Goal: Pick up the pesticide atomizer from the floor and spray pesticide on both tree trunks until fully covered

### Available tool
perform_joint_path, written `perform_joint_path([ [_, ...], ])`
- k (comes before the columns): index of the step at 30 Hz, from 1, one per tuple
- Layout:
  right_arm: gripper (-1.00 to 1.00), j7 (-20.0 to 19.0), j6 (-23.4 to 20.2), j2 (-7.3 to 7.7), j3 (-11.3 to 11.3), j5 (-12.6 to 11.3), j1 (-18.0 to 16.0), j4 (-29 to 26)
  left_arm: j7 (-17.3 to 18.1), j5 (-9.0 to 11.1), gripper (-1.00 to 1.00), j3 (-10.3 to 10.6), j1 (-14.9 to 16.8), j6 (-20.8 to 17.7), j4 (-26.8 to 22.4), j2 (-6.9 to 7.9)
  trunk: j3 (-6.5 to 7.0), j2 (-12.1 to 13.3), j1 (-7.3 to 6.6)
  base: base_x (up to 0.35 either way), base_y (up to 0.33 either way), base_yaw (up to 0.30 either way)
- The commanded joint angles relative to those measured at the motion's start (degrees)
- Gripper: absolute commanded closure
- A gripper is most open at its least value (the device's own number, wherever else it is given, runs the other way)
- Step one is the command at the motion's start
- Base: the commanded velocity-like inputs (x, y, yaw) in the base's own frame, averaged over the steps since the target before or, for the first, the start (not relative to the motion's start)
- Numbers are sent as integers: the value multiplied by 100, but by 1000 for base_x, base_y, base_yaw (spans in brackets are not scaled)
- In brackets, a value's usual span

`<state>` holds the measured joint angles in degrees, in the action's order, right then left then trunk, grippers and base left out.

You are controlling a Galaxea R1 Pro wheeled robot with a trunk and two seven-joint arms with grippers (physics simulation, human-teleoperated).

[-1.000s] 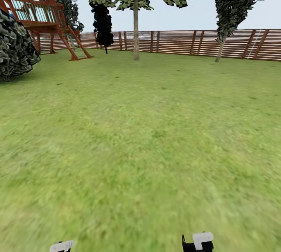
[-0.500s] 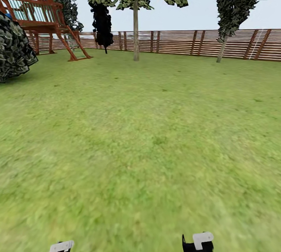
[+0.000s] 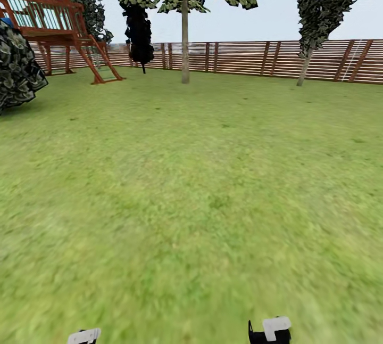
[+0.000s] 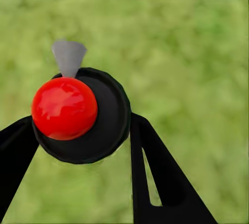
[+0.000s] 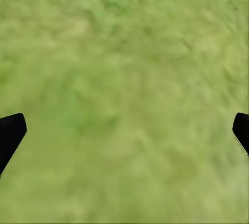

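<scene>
left hand [image 4: 78, 146] clamped on pesticide atomizer [image 4: 65, 108] (red top up); right hand [image 5: 124, 130] spread over lawn [image 3: 202, 184].

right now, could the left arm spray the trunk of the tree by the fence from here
Probably not. The left gripper is shut on the pesticide atomizer, but the tree trunk stands far across the lawn, near the fence. Nothing blocks the way; the robot likely must drive closer.

1. Left pincer [image 4: 78, 146] clamped on the pesticide atomizer [image 4: 80, 115], fingers [image 4: 155, 177] pressed to both sides.
2. Right pincer [image 5: 124, 130] spread wide, holding nothing, fingertips [image 5: 10, 130] far apart.
</scene>
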<state>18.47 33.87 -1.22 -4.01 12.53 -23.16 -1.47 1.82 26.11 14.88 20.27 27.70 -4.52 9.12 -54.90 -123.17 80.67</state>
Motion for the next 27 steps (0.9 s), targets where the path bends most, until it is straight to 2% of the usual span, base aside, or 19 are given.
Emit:
perform_joint_path([
  [1,-100,60,-4,-1,-39,31,-4,6,20,61,100,41,3,16,4,2,-5,-2,3,337,0,0],
  [27,-100,60,-4,-1,-39,31,-4,6,20,68,100,40,2,16,4,2,-5,-2,3,338,0,0],
])
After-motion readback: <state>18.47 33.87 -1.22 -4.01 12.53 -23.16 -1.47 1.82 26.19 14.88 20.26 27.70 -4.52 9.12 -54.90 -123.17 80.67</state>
